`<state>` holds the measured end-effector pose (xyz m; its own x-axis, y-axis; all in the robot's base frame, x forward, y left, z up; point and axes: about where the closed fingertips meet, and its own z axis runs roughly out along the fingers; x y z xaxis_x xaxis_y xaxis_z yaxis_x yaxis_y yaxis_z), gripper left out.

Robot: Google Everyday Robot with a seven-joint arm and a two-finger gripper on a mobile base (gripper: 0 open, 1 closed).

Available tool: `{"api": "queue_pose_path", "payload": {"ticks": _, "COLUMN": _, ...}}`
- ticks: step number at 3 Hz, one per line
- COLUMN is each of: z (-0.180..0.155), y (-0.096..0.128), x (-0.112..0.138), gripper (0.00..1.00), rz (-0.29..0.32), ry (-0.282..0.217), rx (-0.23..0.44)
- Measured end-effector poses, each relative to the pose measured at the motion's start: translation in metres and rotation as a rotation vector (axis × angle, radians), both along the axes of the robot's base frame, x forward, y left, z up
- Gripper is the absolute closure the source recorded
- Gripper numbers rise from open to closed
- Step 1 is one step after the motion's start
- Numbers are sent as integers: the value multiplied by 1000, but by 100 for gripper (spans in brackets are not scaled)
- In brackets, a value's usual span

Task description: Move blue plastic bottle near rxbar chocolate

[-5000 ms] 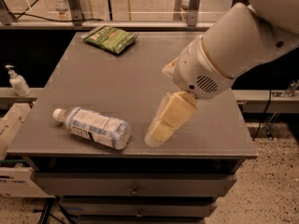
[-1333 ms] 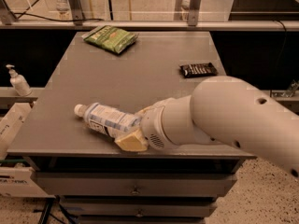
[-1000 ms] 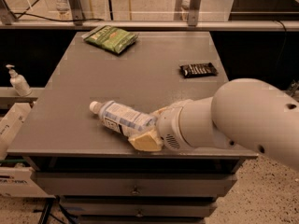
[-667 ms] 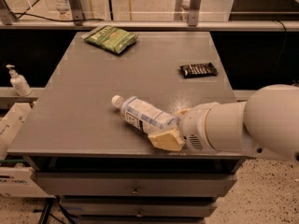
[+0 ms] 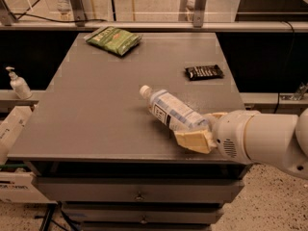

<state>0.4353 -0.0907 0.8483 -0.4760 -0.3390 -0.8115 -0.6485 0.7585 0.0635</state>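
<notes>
Pinching clear blue-labelled plastic bottle (image 5: 171, 112) near front-right corner: cream 2-finger gripper (image 5: 200, 128); black flat wrapped bar (image 5: 204, 71) near right edge.

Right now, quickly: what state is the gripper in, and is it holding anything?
Gripper: closed on the base end of the blue plastic bottle, by the table's front right edge.

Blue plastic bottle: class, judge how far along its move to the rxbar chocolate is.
Done: the end effector is closed on the base of the blue plastic bottle. In hand: the bottle lies near the front edge of the table, a clear gap short of the rxbar chocolate. Left: bring it closer and release.
</notes>
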Motion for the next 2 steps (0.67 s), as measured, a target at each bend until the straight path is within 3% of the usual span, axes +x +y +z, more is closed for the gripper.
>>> {"api": "queue_pose_path", "payload": {"ticks": 1, "z": 0, "y": 0, "x": 0, "gripper": 100, "rz": 1, "ry": 0, "rx": -1}}
{"api": "queue_pose_path", "payload": {"ticks": 2, "z": -9, "y": -14, "x": 11, "gripper": 100, "rz": -28, "ry": -13, "rx": -44}}
